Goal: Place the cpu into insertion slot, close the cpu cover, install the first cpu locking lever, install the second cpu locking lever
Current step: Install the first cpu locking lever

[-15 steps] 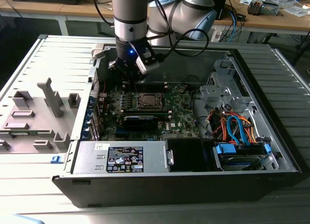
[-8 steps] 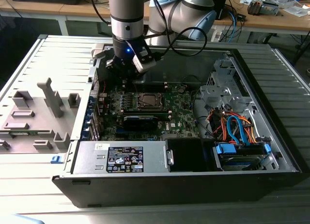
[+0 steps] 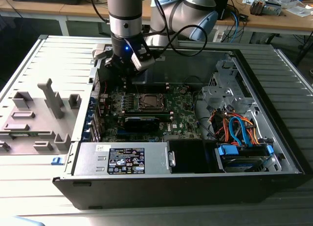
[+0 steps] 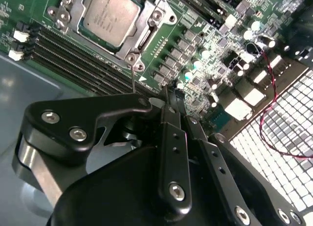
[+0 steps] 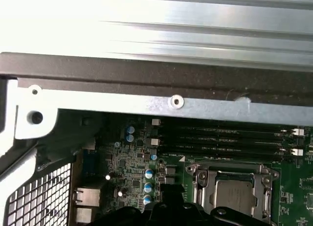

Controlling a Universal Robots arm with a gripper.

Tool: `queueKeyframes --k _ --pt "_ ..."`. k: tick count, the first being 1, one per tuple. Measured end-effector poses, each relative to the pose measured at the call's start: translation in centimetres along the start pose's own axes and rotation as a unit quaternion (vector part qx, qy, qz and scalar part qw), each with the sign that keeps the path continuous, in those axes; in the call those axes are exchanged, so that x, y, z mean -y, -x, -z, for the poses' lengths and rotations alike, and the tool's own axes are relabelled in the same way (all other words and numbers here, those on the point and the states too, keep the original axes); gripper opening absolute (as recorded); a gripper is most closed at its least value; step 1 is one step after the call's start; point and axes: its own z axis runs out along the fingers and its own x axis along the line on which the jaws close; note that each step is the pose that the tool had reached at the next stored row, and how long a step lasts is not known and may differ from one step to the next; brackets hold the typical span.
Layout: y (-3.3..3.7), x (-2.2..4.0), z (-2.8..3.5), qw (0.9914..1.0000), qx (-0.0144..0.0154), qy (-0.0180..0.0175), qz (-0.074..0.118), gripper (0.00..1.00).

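Gripper (image 4: 168, 96) pressed together beside memory slots (image 4: 73, 64), cpu (image 4: 110, 15) seated under cpu cover (image 4: 142, 40), red wire (image 4: 274, 89) nearby

The counter (image 3: 44, 187) is a grey ribbed surface. An open computer case (image 3: 161, 187) lies flat on it, interior facing up. On the exterior view's left, just beside the case, a grey moulded fixture (image 3: 34, 118) with upright posts rests on the same surface. A small blue piece (image 3: 56, 160) lies near the case corner.
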Motion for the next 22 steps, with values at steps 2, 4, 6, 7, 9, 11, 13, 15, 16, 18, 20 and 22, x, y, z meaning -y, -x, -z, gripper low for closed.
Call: queueKeyframes --k 2,4,6,7,9,11,13,15,16,18,20,22 --pt "0.01 -0.16 0.11 1.0 -0.0001 0.0 0.0 0.11" --pt "0.03 -0.45 0.21 1.0 0.0 0.0 0.0 0.11" --pt "0.06 -0.81 0.28 1.0 -0.0001 -0.0001 0.0 0.11" --pt "0.07 -0.95 0.3 1.0 -0.0001 0.0 0.0 0.11" --pt "0.08 -1.13 0.31 1.0 -0.0001 0.0003 0.0 0.11" --pt "0.16 -1.14 0.3 1.0 0.0 0.0006 0.0 0.11" --pt "0.41 -1.13 0.3 1.0 0.0 0.0007 0.0 0.11" --pt "0.76 -1.1 0.3 1.0 -0.0003 0.0007 0.0 0.11" --pt "0.93 -1.09 0.3 1.0 -0.0004 0.0007 0.0 0.11" --pt "1.57 -1.04 0.3 1.0 -0.0009 0.0008 0.0 0.11" --pt "1.9 -1.02 0.31 1.0 -0.0012 0.0008 0.0 0.11" --pt "2.22 -0.99 0.3 1.0 -0.0014 0.0008 0.0 0.11"
